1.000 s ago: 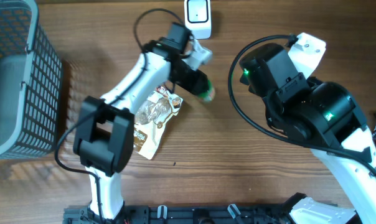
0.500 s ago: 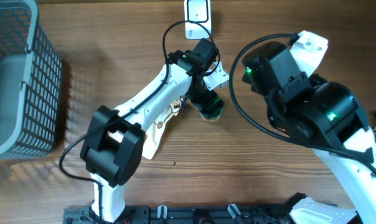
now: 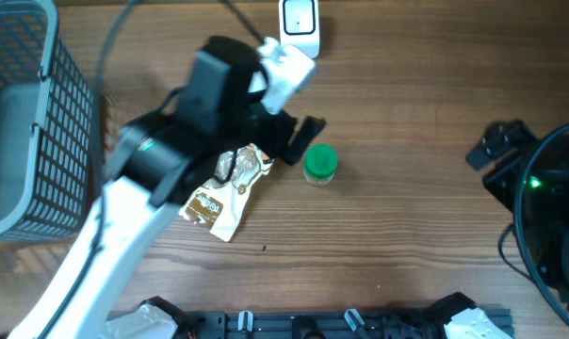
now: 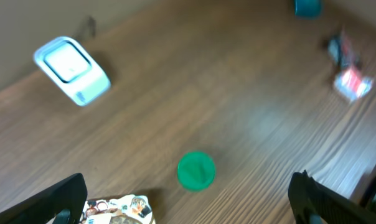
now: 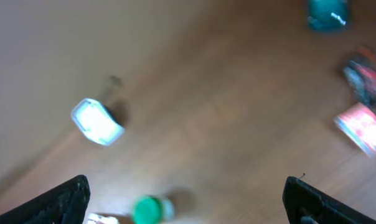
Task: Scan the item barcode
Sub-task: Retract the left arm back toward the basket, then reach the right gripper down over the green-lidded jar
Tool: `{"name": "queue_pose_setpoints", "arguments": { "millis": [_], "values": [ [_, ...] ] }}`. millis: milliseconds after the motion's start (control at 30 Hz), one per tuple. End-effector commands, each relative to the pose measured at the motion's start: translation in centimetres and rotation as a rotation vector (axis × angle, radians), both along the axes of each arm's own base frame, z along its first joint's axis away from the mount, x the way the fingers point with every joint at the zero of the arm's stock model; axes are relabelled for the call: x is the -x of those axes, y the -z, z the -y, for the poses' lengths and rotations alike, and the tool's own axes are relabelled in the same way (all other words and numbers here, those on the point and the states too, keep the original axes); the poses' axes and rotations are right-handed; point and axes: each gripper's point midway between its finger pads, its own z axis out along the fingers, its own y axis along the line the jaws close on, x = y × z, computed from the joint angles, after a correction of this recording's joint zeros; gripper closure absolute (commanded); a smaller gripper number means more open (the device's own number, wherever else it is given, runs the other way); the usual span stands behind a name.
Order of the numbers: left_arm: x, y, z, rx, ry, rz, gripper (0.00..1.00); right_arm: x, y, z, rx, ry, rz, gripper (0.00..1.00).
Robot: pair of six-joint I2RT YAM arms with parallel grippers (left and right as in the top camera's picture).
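A small bottle with a green lid (image 3: 320, 163) stands upright on the wooden table, free of both grippers. The white barcode scanner (image 3: 299, 21) sits at the table's far edge, behind the bottle. My left gripper (image 4: 189, 198) is open and hangs high above the bottle (image 4: 196, 170), with nothing between its fingers (image 4: 63, 200). From the left wrist view the scanner (image 4: 71, 70) is at the upper left. My right gripper (image 5: 187, 190) is open too, raised far off to the right, looking down on the bottle (image 5: 149, 210) and scanner (image 5: 96, 122).
A brown and white snack packet (image 3: 223, 193) lies just left of the bottle. A grey mesh basket (image 3: 21, 113) fills the left side. A teal object (image 5: 327, 12) and red packets (image 5: 367, 127) lie far right. The right arm (image 3: 539, 217) is at the right edge.
The left gripper opened and let go of the green-lidded bottle, then rose almost straight up. The right arm pulled away to the right edge.
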Motion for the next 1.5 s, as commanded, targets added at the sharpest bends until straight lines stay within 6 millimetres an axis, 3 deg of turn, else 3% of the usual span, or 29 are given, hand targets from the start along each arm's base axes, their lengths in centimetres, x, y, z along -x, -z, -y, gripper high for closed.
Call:
{"name": "queue_pose_setpoints", "arguments": {
  "millis": [0, 100, 233, 300, 367, 533, 600, 733, 767, 967, 1067, 1167, 1233, 1333, 1467],
  "values": [
    [-0.7, -1.7, -2.6, 0.162, -0.255, -0.088, 0.0, 0.1, 1.4, 0.4, -0.093, 0.092, -0.055, 0.0],
    [-1.7, 0.1, -2.8, 0.234, -0.406, -0.23, 0.0, 0.2, 1.5, 0.8, -0.112, 0.117, -0.059, 0.0],
    [-3.7, 4.6, -3.5, 0.302, -0.725, -0.443, 0.0, 0.3, 1.6, 1.0, -0.113, 0.114, -0.067, 0.0],
    [-3.9, 6.5, -1.9, 0.281, -0.696, -0.514, 0.0, 0.3, 1.6, 1.0, -0.101, 0.102, -0.072, 0.0],
    [-2.6, 8.3, 0.5, 0.271, -0.609, -0.64, 0.0, 0.3, 1.6, 1.0, -0.087, 0.088, -0.077, 0.0],
    [-1.2, 9.2, 2.1, 0.211, -0.609, -0.625, 0.0, 0.3, 1.8, 0.5, -0.093, 0.054, -0.09, 0.0],
    [-1.0, 9.6, 0.4, 0.176, -0.763, -0.589, 0.0, 0.4, 2.0, -0.1, -0.142, 0.054, -0.094, 0.0],
    [0.2, 9.6, -6.7, 0.144, -1.218, -0.479, 0.0, 0.2, 3.0, -2.9, -0.261, -0.03, -0.159, 0.0],
    [0.4, 9.4, -7.4, 0.147, -1.256, -0.463, 0.0, -0.1, 3.2, -3.1, -0.254, -0.044, -0.174, 0.0],
    [-0.3, 7.2, -10.7, 0.11, -1.235, -0.36, 0.0, -0.4, 4.2, -6.7, -0.327, -0.234, -0.269, 0.0],
    [-1.2, 6.3, -12.0, 0.128, -1.232, -0.326, 0.0, -2.7, 2.9, -7.5, -0.239, -0.368, -0.175, 0.0],
    [-2.3, 5.1, -14.1, 0.097, -1.195, -0.263, 0.0, -5.1, 2.8, -10.5, -0.259, -0.531, -0.16, 0.0],
    [-2.8, 4.1, -15.0, 0.061, -1.125, -0.219, 0.0, -7.0, 4.7, -11.3, -0.234, -0.559, -0.229, 0.0],
    [-2.8, 2.9, -16.0, -0.006, -1.003, -0.168, 0.0, -10.5, 8.4, -13.2, -0.083, -0.735, -0.323, 0.0],
    [-1.6, 1.6, -18.2, -0.013, -1.016, -0.14, 0.0, -13.9, 15.6, -16.3, 0.05, -0.946, -0.501, 0.0]
  ]
}}
